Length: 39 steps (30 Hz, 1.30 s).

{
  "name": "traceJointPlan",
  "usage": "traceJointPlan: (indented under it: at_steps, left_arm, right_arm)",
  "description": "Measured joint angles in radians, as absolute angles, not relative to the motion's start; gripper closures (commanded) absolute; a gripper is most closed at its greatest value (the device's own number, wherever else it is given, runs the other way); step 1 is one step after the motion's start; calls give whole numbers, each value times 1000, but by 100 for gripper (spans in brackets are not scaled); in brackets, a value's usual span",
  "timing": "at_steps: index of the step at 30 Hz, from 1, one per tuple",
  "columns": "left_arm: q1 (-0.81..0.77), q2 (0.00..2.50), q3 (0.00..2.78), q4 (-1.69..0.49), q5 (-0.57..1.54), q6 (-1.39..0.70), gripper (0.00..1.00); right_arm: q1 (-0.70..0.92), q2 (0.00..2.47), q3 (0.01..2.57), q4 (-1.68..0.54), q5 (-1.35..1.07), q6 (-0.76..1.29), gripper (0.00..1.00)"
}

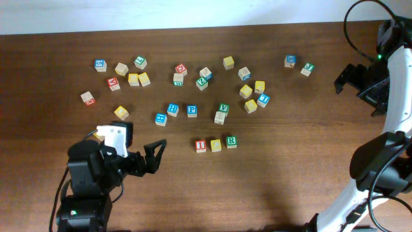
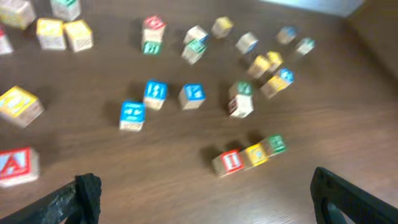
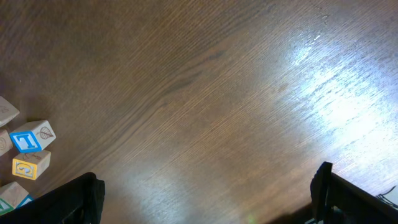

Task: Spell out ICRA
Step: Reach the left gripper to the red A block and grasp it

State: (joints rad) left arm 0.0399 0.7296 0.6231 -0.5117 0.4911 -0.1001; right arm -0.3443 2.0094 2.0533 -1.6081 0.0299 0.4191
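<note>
Across a dark wooden table [image 1: 290, 174], two robot arms stand at opposite ends. The left gripper [image 1: 156, 154] hovers near the front left, its two fingers spread wide with nothing between them. The right gripper [image 3: 208, 177] hangs over bare wood at the far right, its fingers likewise apart and empty.

Small letter blocks [image 1: 192, 110] lie scattered over the back half of the table. In front of them, three blocks sit close together in a row. These are a red I block [image 1: 201, 145], a yellow block [image 1: 216, 145] whose letter is too small to read, and a green R block [image 1: 231, 141].

A red A block [image 2: 12, 165] lies at the left border of the left wrist view, beside the left finger and partly cut off.

The word appears to lack only its A. The left fingers should straddle that block squarely on two flat faces and lift it clear. They should then set it down touching the R block's right side without nudging the row.

Bare wood lies right of the R block and along the front. A pale block [image 1: 221, 118] sits near behind the row, so approaching from the front looks safest.
</note>
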Motion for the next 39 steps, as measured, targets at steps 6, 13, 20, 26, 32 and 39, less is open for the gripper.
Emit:
traceJointPlan:
  at_steps: [6, 13, 20, 26, 32, 39]
  left_arm:
    - [40, 826, 1056, -750, 353, -125, 1]
    - [41, 1198, 1230, -1031, 86, -125, 1]
    - [99, 1559, 1230, -998, -34, -101, 2]
    - [100, 1781, 1230, -882, -26, 10, 30]
    - [101, 1900, 1230, -873, -26, 46, 28]
    - [158, 1946, 1234, -825, 15, 97, 43]
  right_arm:
    - [-344, 2009, 2053, -1608, 30, 419, 2]
    - [-344, 2009, 2053, -1608, 30, 419, 2]
    - [-344, 2009, 2053, -1609, 30, 419, 2]
    - [-344, 2009, 2053, -1608, 30, 419, 2]
    - [-344, 2009, 2053, -1608, 30, 419, 2]
    - [-344, 2009, 2053, -1608, 30, 419, 2]
